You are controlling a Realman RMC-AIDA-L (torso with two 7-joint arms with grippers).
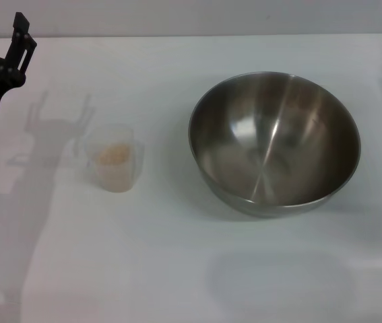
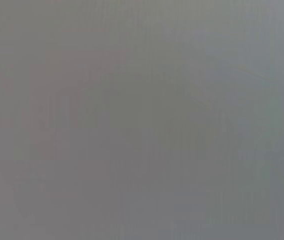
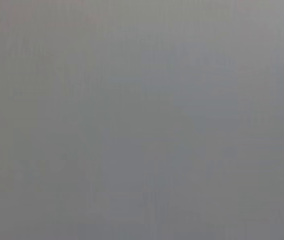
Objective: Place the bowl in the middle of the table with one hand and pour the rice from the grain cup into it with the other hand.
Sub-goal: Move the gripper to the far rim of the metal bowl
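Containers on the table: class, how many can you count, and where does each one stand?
2. The grain cup, holding rice, stands left of centre; the bowl sits apart, to its right. Both wrist views show nothing.

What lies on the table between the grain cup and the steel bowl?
Nothing: in the head view, only bare white table separates the grain cup from the bowl. The wrist views show neither.

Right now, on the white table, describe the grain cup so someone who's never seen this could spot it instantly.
On the table, find the bowl on the robot's right. The grain cup stands apart on its left, near the left gripper. It is small, translucent whitish, with pale rice inside.
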